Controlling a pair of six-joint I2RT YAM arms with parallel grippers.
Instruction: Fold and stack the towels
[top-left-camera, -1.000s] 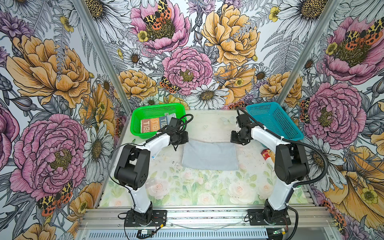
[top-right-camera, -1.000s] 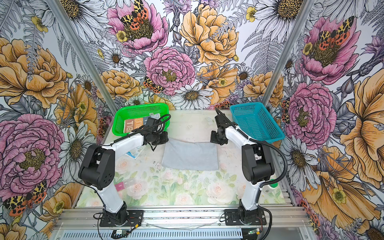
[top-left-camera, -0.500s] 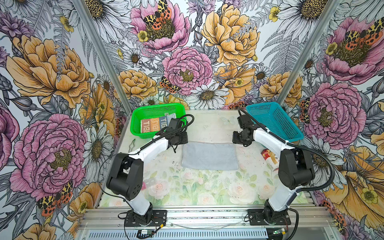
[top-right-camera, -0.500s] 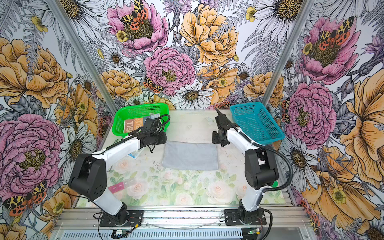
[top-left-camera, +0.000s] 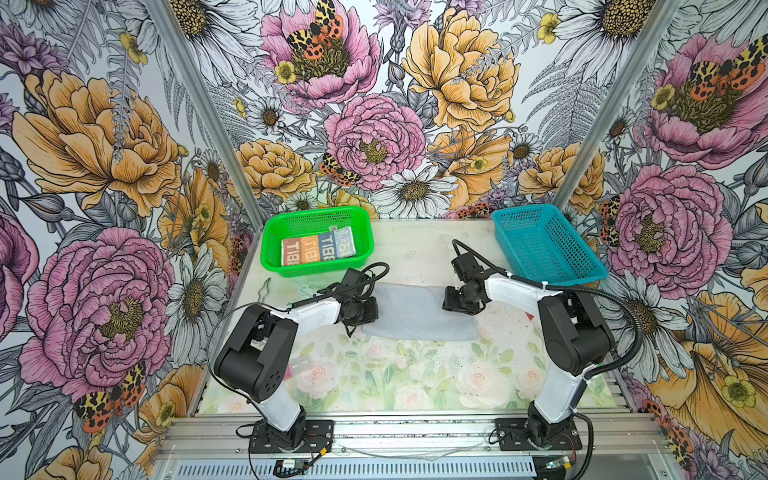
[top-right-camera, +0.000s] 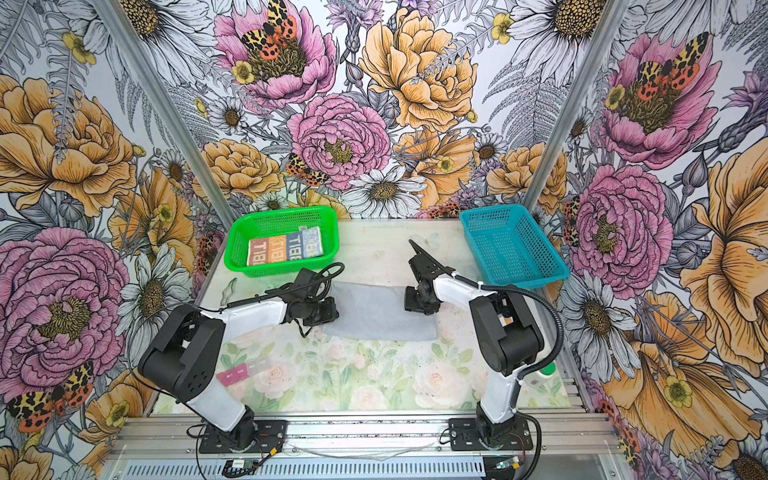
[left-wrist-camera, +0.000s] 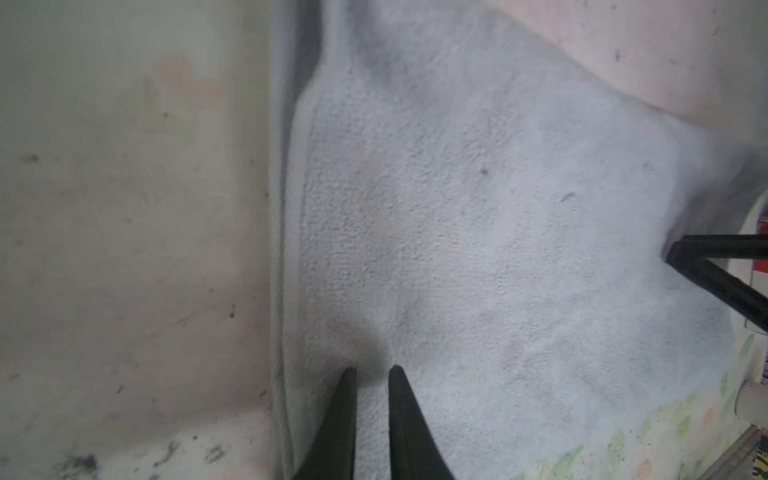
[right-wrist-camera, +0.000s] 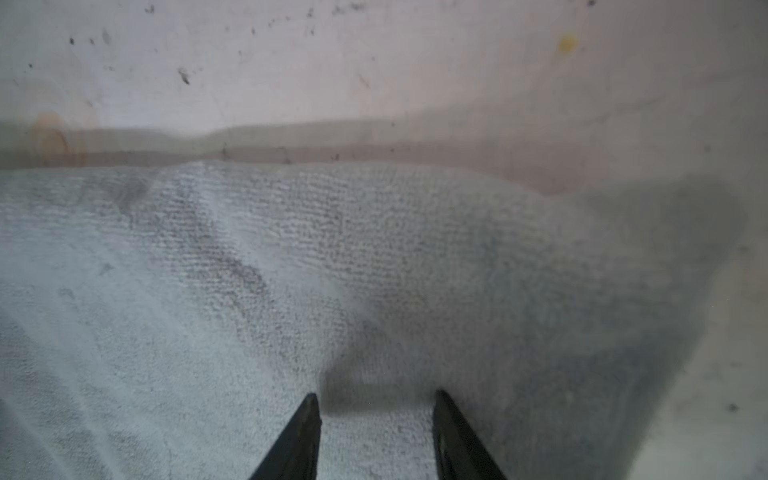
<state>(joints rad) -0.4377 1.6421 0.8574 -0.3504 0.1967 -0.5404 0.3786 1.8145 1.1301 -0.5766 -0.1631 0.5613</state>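
- Centrally, the grey towel was laid flat on the table, between the two arms, as was seen in both top views.
- The left gripper was held over the towel's left part, just inside its left edge. Its jaws were only narrowly parted and nothing was grasped between them.
- The right gripper was held over the towel's right part, near its far edge. Its jaws were spread wider and nothing was grasped; the cloth was left lying flat beneath the tips.
- Whether either pair of tips was pressed onto the cloth could not be told.
- The lettered towel was seen folded inside the green basket at the far left.
- The teal basket was placed at the far right, well apart from the grey towel.
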